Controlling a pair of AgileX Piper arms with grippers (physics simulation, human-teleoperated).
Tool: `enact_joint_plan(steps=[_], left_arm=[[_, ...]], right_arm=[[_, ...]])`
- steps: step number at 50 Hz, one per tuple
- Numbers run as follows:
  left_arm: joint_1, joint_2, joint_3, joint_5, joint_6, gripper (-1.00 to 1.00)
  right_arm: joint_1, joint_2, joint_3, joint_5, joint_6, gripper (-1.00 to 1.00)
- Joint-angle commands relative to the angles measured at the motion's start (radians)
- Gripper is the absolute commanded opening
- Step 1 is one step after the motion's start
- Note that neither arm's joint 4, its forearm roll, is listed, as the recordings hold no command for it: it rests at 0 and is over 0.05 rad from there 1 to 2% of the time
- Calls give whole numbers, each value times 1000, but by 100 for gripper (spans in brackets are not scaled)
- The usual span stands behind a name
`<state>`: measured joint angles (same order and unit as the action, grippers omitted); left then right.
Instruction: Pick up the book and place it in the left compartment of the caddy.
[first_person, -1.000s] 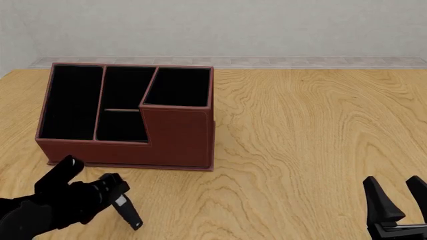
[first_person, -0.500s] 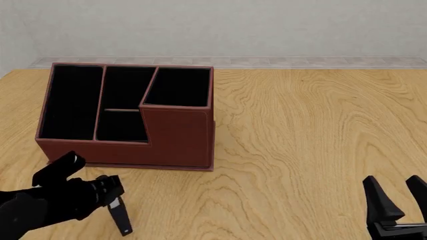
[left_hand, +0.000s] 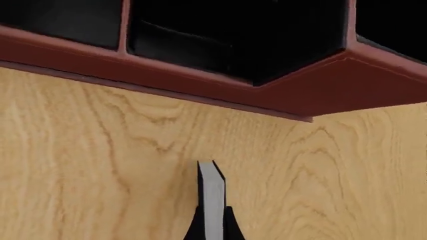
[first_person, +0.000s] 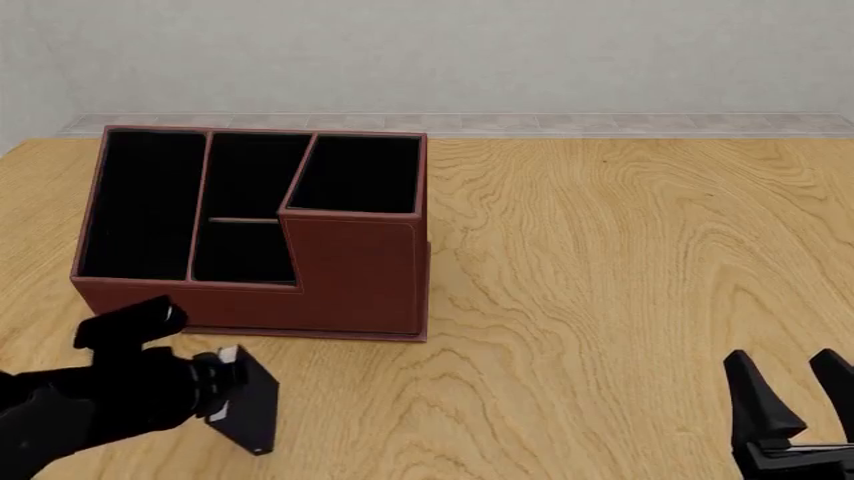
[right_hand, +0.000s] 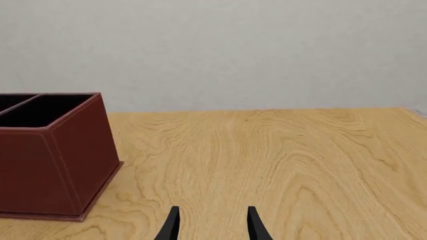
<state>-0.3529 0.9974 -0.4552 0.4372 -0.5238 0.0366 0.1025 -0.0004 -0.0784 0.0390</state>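
The caddy (first_person: 254, 235) is sitting unmoved at the table's (first_person: 641, 280) far left, its left compartment (first_person: 144, 205) empty. The left gripper (first_person: 220, 395), clenched on the book (first_person: 244, 412), is rotating: a second ago the book showed edge-on, now its black cover is facing the front camera, just before the caddy's front wall. Judgement: reorienting for lift and insertion. The right gripper (first_person: 797, 395) is idling, jaws spread, empty.

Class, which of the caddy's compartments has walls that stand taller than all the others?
The square compartment at the right end of the caddy. Its walls rise above the long left slot and the two small middle cells.
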Motion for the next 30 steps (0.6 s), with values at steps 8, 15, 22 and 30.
enact_joint_plan(steps=[8,15,22,30], left_arm=[[-27,-15,-71,46,88,-100],[31,-18,-93,62,217,-100],[51,-73,-125,76,259,-100],[67,-152,-158,111,264,-100]], right_arm=[[0,7,0,-3,-3,100],[-3,10,0,-6,-1,100],[-3,16,0,-14,4,100],[-2,16,0,-16,6,100]])
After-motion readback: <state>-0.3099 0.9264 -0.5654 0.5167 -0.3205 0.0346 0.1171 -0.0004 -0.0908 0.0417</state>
